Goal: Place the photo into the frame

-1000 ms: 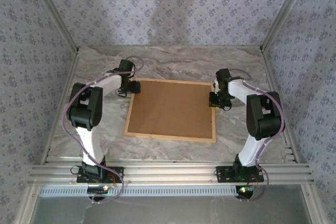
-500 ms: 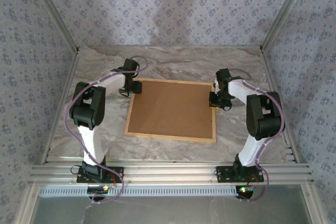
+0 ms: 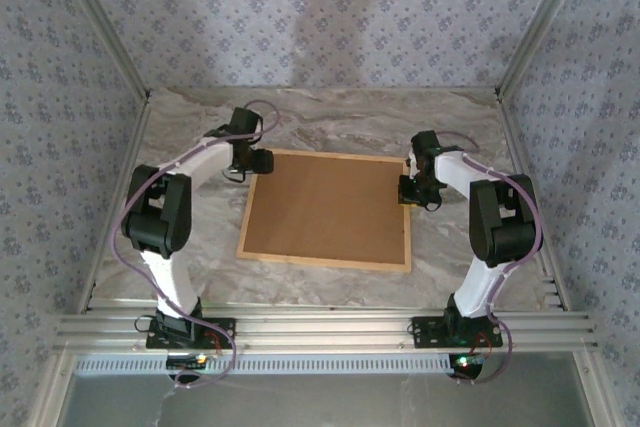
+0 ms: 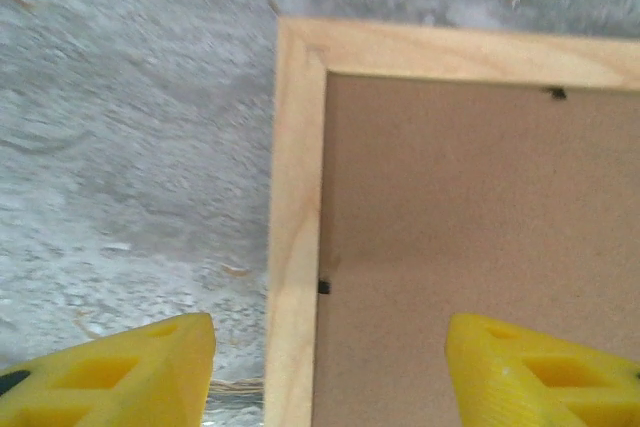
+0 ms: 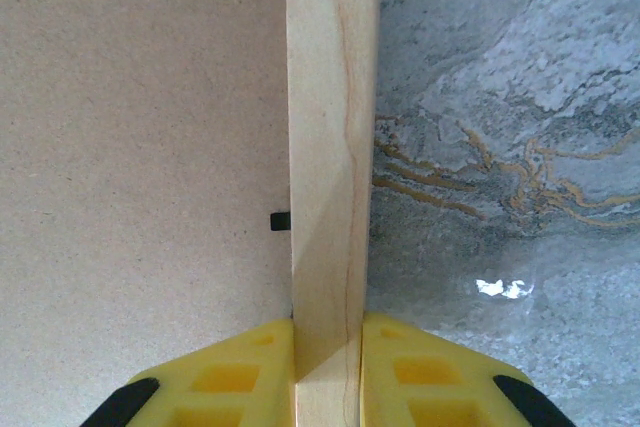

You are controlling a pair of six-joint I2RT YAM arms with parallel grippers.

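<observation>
The frame [image 3: 320, 260] of light wood lies flat on the marble table, back side up, with a plain brown backing board [image 3: 325, 207] inside it. The photo is hidden. My left gripper [image 3: 258, 162] hovers open at the far left corner. In the left wrist view its yellow fingers [image 4: 120, 367] straddle the left rail [image 4: 295, 247] without touching it. My right gripper [image 3: 413, 192] is shut on the right rail [image 5: 330, 97], one yellow pad on each side of the wood.
Small black retaining tabs [image 4: 323, 287] [image 5: 280, 219] stick out from the rails over the backing board. Grey marble table [image 3: 330, 127] surrounds the frame, bounded by patterned walls and an aluminium rail [image 3: 320, 329] at the near edge.
My left arm's elbow has swung outward to the left, and its gripper has shifted slightly toward the frame's far left corner. The right arm and the frame have not moved.
</observation>
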